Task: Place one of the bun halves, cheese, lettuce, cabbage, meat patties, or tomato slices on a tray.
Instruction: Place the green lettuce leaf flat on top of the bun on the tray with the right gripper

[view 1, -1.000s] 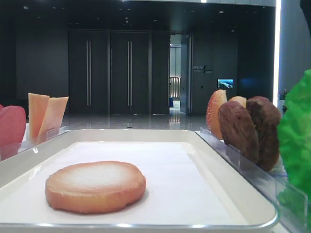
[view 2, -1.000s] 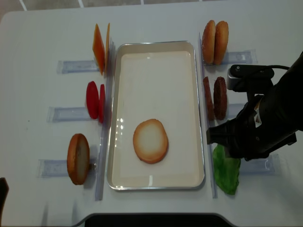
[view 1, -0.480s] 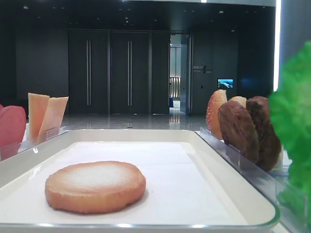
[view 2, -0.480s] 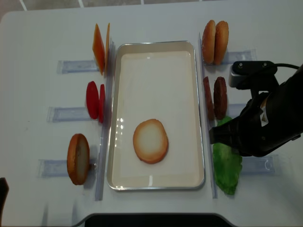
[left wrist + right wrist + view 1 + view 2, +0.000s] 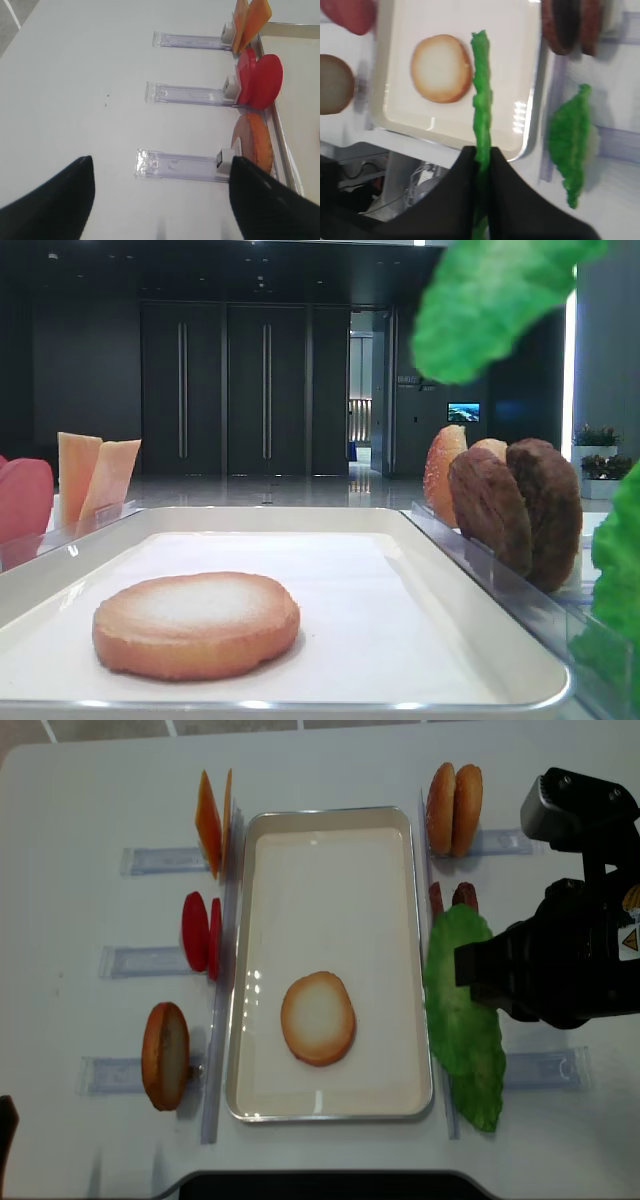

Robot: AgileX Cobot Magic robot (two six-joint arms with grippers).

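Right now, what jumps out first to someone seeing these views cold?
The lettuce leaf pinched in the right gripper, hanging in the air at the white tray's right edge. Next, a single bun half lying flat on the tray. A second lettuce leaf sits in its holder right of the tray.

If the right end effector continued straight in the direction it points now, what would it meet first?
Probably the large white rectangular tray, near its right rim. The right end effector, shut on a ruffled green lettuce leaf, points there beside the round golden bun half. Depth is unclear.
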